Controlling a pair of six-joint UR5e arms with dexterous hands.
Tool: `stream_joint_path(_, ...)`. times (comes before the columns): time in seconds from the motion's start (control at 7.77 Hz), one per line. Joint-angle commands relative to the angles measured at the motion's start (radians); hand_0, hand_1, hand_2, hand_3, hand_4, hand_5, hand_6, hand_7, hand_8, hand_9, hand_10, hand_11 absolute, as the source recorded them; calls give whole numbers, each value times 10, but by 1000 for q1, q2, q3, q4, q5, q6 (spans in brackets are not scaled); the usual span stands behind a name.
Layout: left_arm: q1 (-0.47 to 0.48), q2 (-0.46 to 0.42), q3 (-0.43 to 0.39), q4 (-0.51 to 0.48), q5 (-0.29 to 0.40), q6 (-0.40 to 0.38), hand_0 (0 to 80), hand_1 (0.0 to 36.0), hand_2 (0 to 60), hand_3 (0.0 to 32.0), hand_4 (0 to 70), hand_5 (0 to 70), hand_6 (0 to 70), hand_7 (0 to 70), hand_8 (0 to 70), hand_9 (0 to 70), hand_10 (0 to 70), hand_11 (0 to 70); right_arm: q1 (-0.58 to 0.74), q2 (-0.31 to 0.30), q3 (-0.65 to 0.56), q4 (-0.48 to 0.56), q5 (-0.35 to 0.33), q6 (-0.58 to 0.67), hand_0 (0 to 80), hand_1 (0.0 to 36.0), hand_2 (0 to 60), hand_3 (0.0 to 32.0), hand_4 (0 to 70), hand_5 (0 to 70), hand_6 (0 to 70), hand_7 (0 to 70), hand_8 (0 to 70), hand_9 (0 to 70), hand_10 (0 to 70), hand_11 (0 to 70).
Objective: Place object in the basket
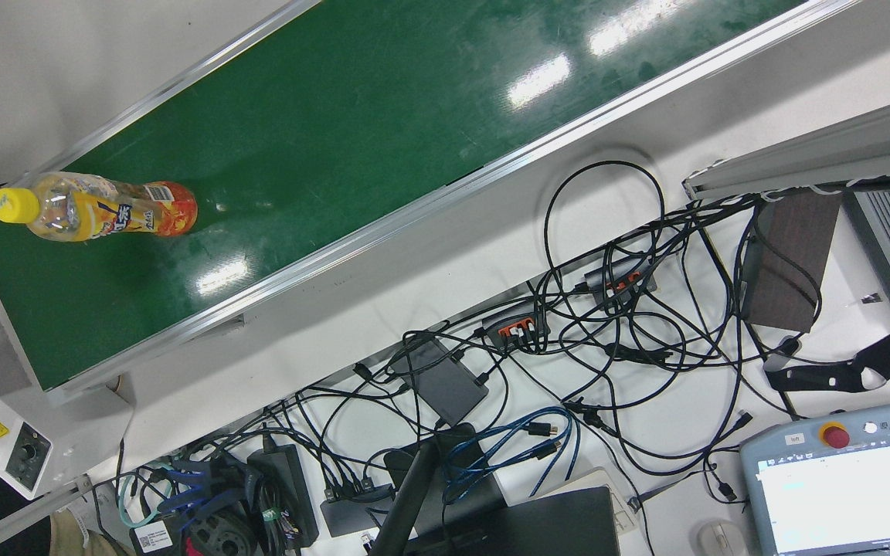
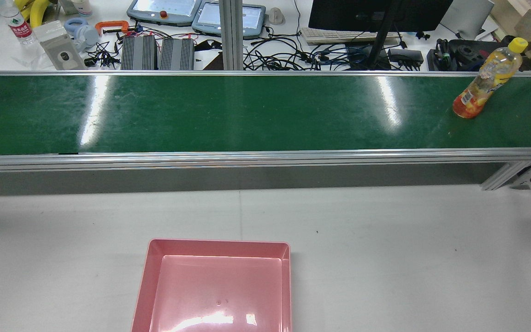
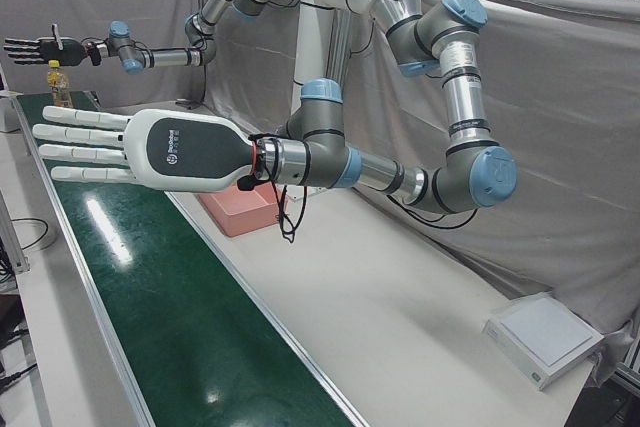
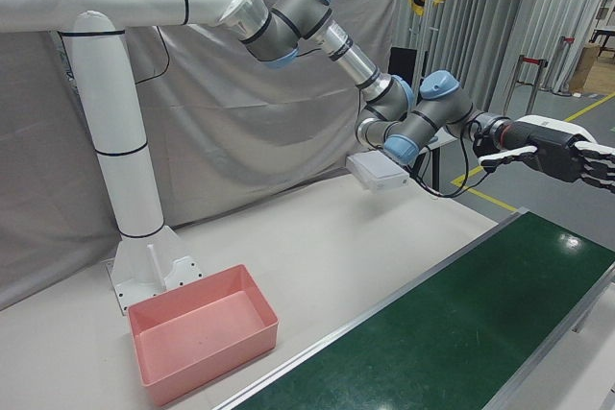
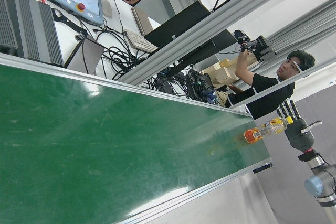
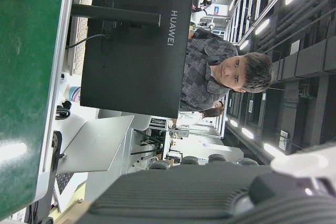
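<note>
Left hand [image 3: 150,149]: we see fingers [image 3: 75,137] straight and spread, grasping nothing, palm flat above green belt [image 3: 150,287]. Right hand [image 3: 35,47]: small at belt's far end, fingers apart and extended, nothing held. It sits clear of bottle [image 3: 58,82], with a gap between them. Bottle upright on belt, yellow cap up, near belt's right-hand end in rear view. Pink basket [image 2: 215,286] on white table, off belt's robot-side edge, cut off by rear view's bottom edge, partly hidden behind left arm in left-front view.
</note>
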Motion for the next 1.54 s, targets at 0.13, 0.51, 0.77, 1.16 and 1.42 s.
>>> stream_joint_path(0.13, 12, -14, -36, 30, -2, 0, 469, 0, 0, 0, 41, 31, 49, 5, 10, 0, 43, 68, 0, 0, 0, 0, 0, 0, 0, 0, 0, 0, 0, 0, 0, 0, 0, 0, 0, 0)
stream_joint_path(0.51, 115, -14, -30, 43, -3, 0, 351, 0, 0, 0, 8, 0, 29, 1, 0, 0, 34, 51, 0, 0, 0, 0, 0, 0, 0, 0, 0, 0, 0, 0, 0, 0, 0, 0, 0, 0)
stream_joint_path(0.77, 137, -14, -32, 30, -6, 3, 364, 0, 0, 0, 1, 0, 29, 10, 0, 0, 38, 57, 0, 0, 0, 0, 0, 0, 0, 0, 0, 0, 0, 0, 0, 0, 0, 0, 0, 0)
stream_joint_path(1.16, 139, -14, -14, 35, -5, 0, 375, 0, 0, 0, 7, 0, 32, 4, 0, 0, 41, 61, -1, 0, 0, 0, 0, 0, 0, 0, 0, 0, 0, 0, 0, 0, 0, 0, 0, 0)
stream_joint_path(1.42, 165, -11, 11, 33, -3, 0, 265, 0, 0, 0, 0, 0, 16, 0, 0, 0, 28, 41, 0, 0, 0, 0, 0, 0, 0, 0, 0, 0, 0, 0, 0, 0, 0, 0, 0, 0)
